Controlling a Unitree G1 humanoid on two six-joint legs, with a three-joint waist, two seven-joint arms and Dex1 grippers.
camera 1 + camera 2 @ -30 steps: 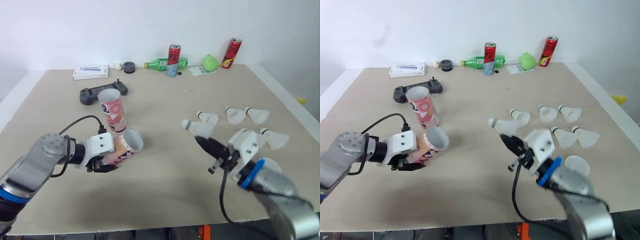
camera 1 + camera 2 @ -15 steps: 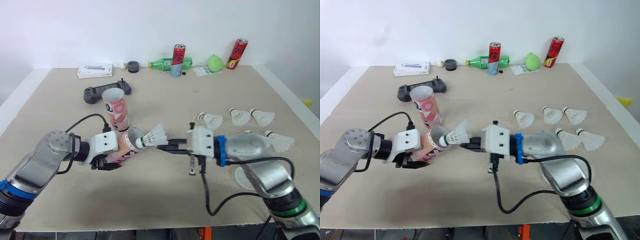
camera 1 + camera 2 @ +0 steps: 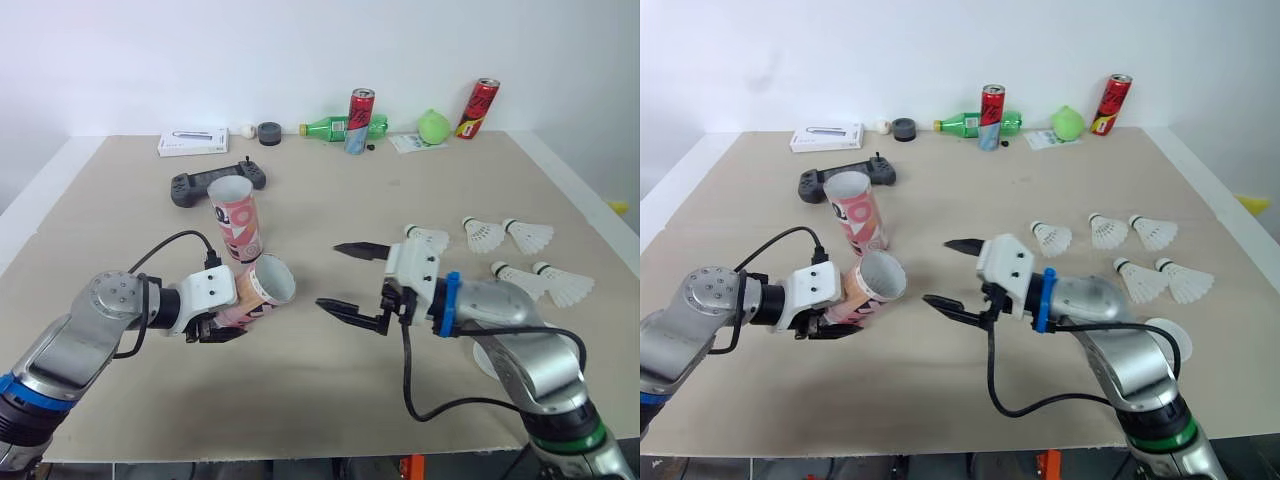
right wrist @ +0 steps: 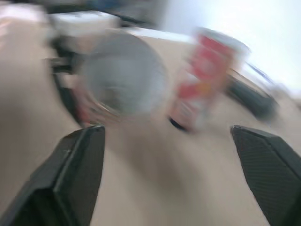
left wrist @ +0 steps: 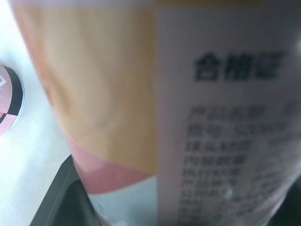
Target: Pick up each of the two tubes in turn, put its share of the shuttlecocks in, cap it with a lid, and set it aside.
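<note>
On the table (image 3: 330,400) we take the tilted tube (image 3: 262,290) as our mark: the left gripper (image 3: 222,330) is clamped round its lower body, and its long axis leans so that the open mouth faces the right gripper (image 3: 328,275). That gripper hangs just beyond the mouth, its two fingers spread wide with nothing between them. The upright tube (image 3: 235,218) stands just behind the tilted one, almost touching it. The five loose shuttlecocks (image 3: 483,234) lie on the mouth side of the tilted tube, beyond the right gripper, the nearest shuttlecock (image 3: 428,238) close to its wrist. We judge the right arm far the nearer for fetching one. A white lid (image 3: 1167,337) lies farther out that way.
</note>
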